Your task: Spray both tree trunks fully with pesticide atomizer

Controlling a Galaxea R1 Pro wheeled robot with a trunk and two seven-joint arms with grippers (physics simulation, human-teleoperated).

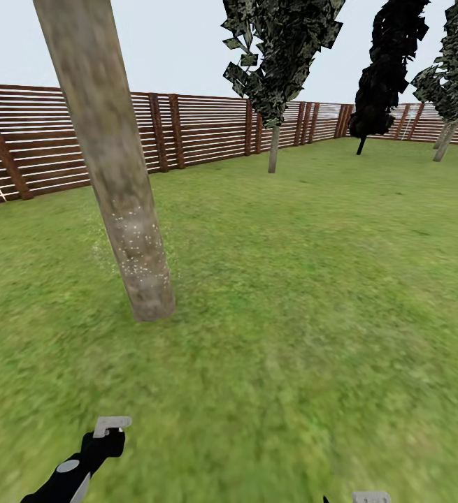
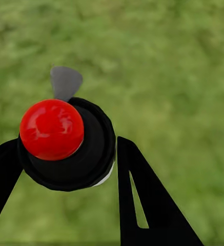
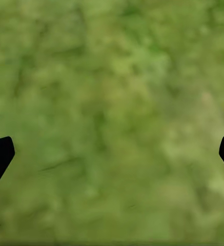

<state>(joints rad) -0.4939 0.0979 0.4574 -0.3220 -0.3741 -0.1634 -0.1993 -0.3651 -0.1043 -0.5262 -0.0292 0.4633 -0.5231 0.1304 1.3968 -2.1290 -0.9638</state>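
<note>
The left gripper is pinching the round black atomizer with its glossy red knob, nozzle aiming ahead toward the mottled, smooth trunk, where white specks are dotting only a low band. The right gripper is hanging spread over blurry grass. Risk: spraying from one angle may be leaving upper bark and the far side bare.
</note>
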